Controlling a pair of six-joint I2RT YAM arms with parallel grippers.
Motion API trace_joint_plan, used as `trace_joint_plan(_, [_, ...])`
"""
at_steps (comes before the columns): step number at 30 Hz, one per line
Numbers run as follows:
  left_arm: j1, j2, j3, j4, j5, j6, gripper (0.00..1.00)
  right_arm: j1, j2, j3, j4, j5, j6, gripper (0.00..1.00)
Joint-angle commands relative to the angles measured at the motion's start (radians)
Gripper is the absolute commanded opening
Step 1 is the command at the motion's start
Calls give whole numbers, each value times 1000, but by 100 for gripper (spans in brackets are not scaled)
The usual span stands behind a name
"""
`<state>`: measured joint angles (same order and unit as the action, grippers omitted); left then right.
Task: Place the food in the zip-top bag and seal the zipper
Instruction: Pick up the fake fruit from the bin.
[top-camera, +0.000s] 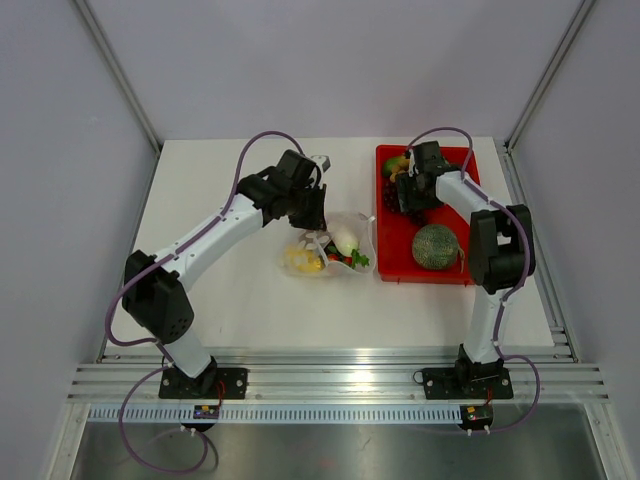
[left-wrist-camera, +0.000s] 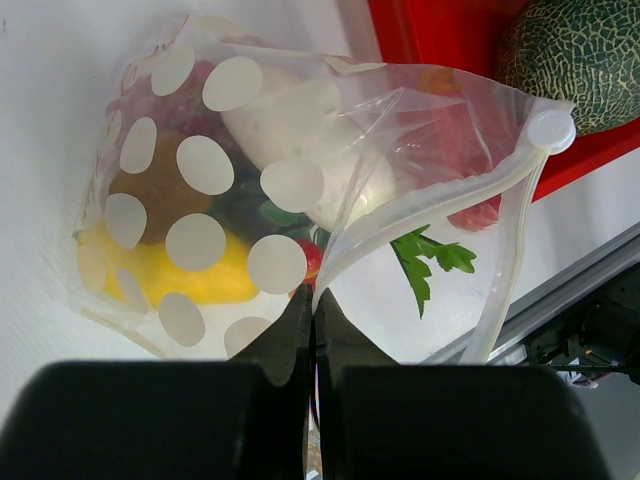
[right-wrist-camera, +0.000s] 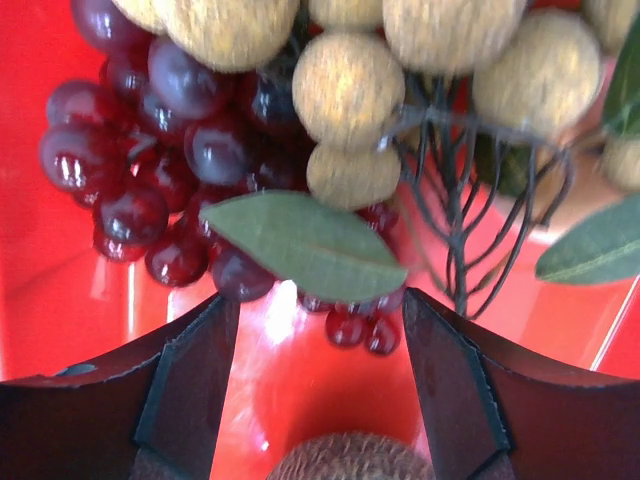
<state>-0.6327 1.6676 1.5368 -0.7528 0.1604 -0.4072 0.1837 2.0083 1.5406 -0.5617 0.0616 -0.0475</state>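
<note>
Pinches the zip-top bag (left-wrist-camera: 250, 150) by its mouth edge with the left gripper (left-wrist-camera: 313, 305), clenched on the film, with the zipper (left-wrist-camera: 430, 215) ahead and right of the jaws. Holds the right gripper (right-wrist-camera: 320, 345) spread, empty, over the grape bunch (right-wrist-camera: 150, 170) just ahead-left on the red tray (right-wrist-camera: 50, 310). Could close on the leaf (right-wrist-camera: 300, 240) or brown cluster (right-wrist-camera: 345, 90) instead; could tug thin film out of the pinch, collapsing the mouth.

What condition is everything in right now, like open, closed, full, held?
zip-top bag: mouth open, part-filled
zipper: unsealed
left fingers: shut on the zip-top bag's mouth edge
right fingers: open, above the grapes
grapes: in the red tray, not bagged
</note>
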Motion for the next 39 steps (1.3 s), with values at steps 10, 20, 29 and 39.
trace_joint_plan(10, [13,7,48,1,-13,21,0,8,84,-33,201,21,-123,69])
trace_joint_plan(20, [13,12,49,6,-10,16,0,8,-80,-144,215,-5,-62,9])
trace_joint_plan(29, [16,29,88,-3,-15,38,0,8,-342,-211,100,-57,70,4])
trace_joint_plan(39, [25,44,80,26,27,24,0,8,-560,-226,-33,-140,146,4])
